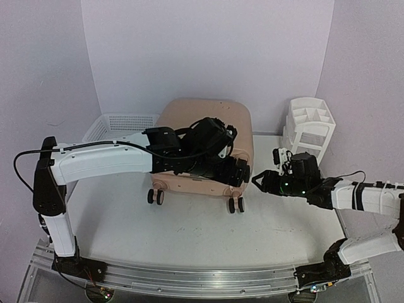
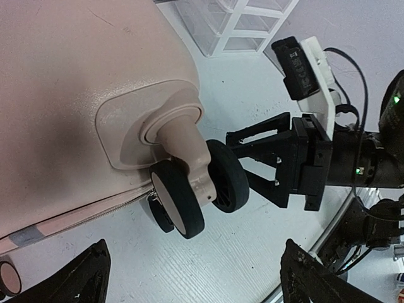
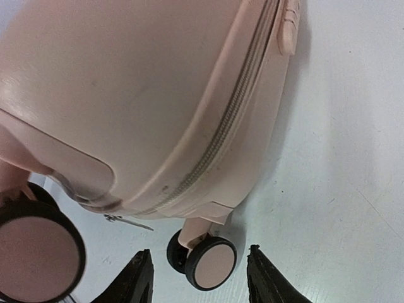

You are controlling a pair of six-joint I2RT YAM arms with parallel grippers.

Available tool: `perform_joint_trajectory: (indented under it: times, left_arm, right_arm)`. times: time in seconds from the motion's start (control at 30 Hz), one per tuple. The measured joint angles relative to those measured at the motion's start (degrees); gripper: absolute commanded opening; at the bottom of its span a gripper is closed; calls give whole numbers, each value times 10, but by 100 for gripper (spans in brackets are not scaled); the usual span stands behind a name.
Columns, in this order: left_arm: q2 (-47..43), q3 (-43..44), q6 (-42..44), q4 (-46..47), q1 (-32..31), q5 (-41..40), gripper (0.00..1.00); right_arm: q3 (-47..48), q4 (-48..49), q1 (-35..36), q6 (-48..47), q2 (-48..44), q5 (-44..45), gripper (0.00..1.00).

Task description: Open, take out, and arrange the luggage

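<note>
The luggage (image 1: 208, 120), a big peach-pink hard-shell suitcase, lies closed on the table with its caster wheels toward me. My left arm reaches over it. The left gripper (image 1: 238, 172) hangs open above the table beside the right-hand wheel (image 2: 189, 199), with nothing between its fingertips (image 2: 202, 284). My right gripper (image 1: 257, 182) points left at that same corner, jaws apart. In the right wrist view a wheel (image 3: 211, 262) shows between the open gripper (image 3: 201, 281), untouched, below the shut zipper (image 3: 221, 136) and its pink pull (image 3: 129, 221).
A white mesh basket (image 1: 120, 123) stands behind the suitcase at the left. A white drawer organizer (image 1: 309, 126) stands at the back right, close to the right arm. The two grippers are close together by the suitcase's right corner. A metal rail (image 1: 208, 278) runs along the near edge.
</note>
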Motion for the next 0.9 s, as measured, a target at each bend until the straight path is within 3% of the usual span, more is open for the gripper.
perform_joint_trajectory:
  times: [0.27,0.47,0.77,0.9]
  left_arm:
    - [47,43,-18,-2,0,-10,94]
    - [92,85,-26,-16,0,-16,92]
    - [122,106,-38,-52,0,-50,80]
    - [140,135,-46,-62,0,-65,65]
  right_arm:
    - [41,-39,0,-18,-7,-27,48]
    - [60,-51,0,-26,16,-64,40]
    - [73,-61,0,-30,35,-87,42]
    - [72,-118,1,-38,8,-32,45]
